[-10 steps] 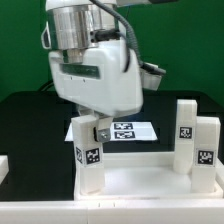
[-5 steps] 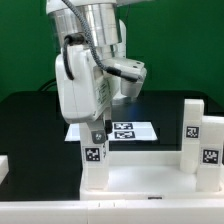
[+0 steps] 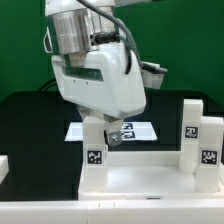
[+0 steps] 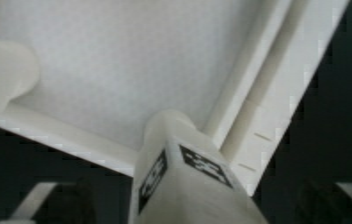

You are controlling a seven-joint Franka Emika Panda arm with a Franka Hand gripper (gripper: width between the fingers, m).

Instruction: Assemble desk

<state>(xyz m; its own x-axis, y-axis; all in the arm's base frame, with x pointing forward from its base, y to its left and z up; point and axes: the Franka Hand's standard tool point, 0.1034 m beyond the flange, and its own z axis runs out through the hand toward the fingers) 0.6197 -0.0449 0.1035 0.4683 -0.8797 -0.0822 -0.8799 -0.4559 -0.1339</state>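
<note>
The desk's white tabletop (image 3: 140, 182) lies rim up at the front of the table. A square white leg (image 3: 92, 158) with a tag stands upright in its corner on the exterior view's left. Two more tagged legs (image 3: 188, 122) (image 3: 207, 150) stand at the corners on the exterior view's right. My gripper (image 3: 103, 130) hangs straight over the left leg's top. In the wrist view the leg (image 4: 182, 165) rises between my fingers (image 4: 34, 200), with dark gaps on both sides. The gripper (image 4: 194, 205) is open, straddling the leg without touching it. The tabletop's rim (image 4: 271, 90) shows beyond.
The marker board (image 3: 135, 130) lies flat on the black table just behind the tabletop. A small white part (image 3: 3, 165) shows at the exterior view's left edge. A green wall closes the back.
The wrist twisted round over the left leg half a second ago and has swung back. The jaws have spread away from the leg, which stays upright in its corner.
</note>
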